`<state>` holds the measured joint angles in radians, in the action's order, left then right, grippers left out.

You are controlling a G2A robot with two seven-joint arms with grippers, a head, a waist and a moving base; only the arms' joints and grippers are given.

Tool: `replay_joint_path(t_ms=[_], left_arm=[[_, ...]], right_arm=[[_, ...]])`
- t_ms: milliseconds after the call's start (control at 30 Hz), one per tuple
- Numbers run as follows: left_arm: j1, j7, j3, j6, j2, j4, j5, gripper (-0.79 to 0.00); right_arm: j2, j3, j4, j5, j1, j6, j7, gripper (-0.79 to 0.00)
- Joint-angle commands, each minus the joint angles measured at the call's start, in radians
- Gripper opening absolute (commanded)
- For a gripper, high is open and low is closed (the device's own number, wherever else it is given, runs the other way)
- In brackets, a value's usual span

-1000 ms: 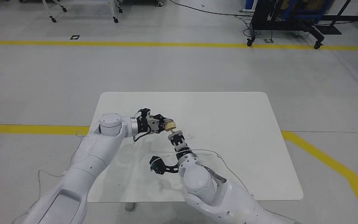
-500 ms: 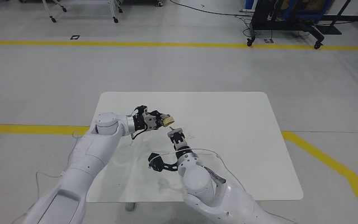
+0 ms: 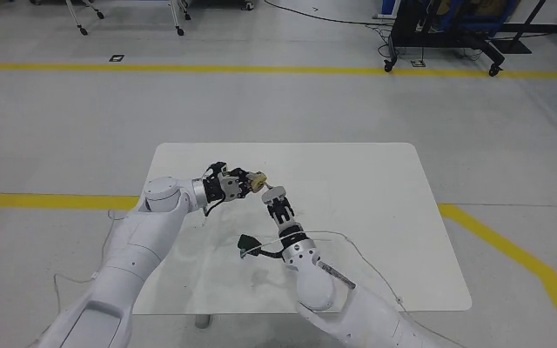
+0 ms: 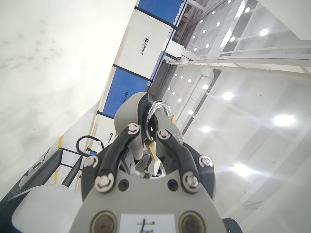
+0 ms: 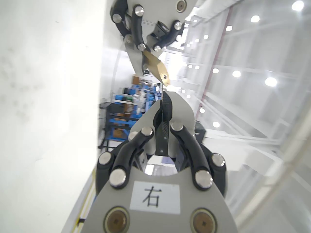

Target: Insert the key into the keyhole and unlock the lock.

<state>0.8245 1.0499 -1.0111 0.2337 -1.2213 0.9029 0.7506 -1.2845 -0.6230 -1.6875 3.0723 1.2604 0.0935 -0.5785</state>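
Observation:
My left gripper (image 3: 242, 183) hangs over the white table (image 3: 374, 183), shut on a brass padlock (image 3: 257, 181). In the left wrist view the lock's silver shackle (image 4: 158, 107) and brass body (image 4: 152, 148) sit between the closed fingers of the left gripper (image 4: 151, 116). My right gripper (image 3: 275, 197) is just on the near side of the lock, shut on the key. From the right wrist view, the key's thin blade (image 5: 160, 90) sticks out of my right gripper (image 5: 165, 99). Its tip is right at the padlock's (image 5: 157, 67) keyhole end.
A thin cable (image 3: 348, 248) lies on the table along my right arm. The tabletop's right half is bare white surface. A yellow floor line (image 3: 487, 230) runs past the table's right side.
Both grippers have drifted a little toward the table's far side. The right gripper with the key is still close to the padlock.

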Motion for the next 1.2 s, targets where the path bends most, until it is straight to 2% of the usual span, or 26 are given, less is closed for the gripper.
replay_joint_path(t_ms=[0, 67, 167, 267, 367, 600, 800, 1167], left_arm=[[0.008, 0.001, -0.017, -0.02, 0.002, 0.007, 0.018, -0.785], [0.016, 0.0, -0.028, -0.035, 0.004, 0.016, 0.022, -0.785], [0.025, -0.012, -0.037, -0.064, 0.008, 0.038, 0.003, -0.785], [0.039, -0.037, -0.039, -0.096, 0.009, 0.066, -0.023, -0.785], [0.053, -0.062, -0.043, -0.124, 0.011, 0.094, -0.047, -0.785], [0.086, -0.096, -0.072, -0.16, 0.018, 0.141, -0.061, -0.785], [0.117, -0.134, -0.089, -0.218, 0.023, 0.191, -0.1, -0.785], [0.146, -0.145, -0.097, -0.22, 0.027, 0.24, -0.135, -0.785]], right_arm=[[0.028, 0.054, 0.028, 0.0, -0.052, -0.051, -0.044, -0.785], [0.054, 0.122, 0.04, 0.0, -0.096, -0.052, -0.102, -0.785], [0.084, 0.245, 0.028, 0.0, -0.175, 0.047, -0.209, -0.785], [0.097, 0.343, -0.002, 0.0, -0.232, 0.133, -0.295, -0.785], [0.1, 0.392, -0.019, 0.0, -0.253, 0.136, -0.335, -0.785], [0.101, 0.403, -0.016, 0.0, -0.248, 0.118, -0.355, -0.785], [0.089, 0.364, -0.003, 0.0, -0.211, 0.114, -0.332, -0.785], [0.054, 0.281, 0.026, -0.011, -0.165, 0.125, -0.297, -0.785]])
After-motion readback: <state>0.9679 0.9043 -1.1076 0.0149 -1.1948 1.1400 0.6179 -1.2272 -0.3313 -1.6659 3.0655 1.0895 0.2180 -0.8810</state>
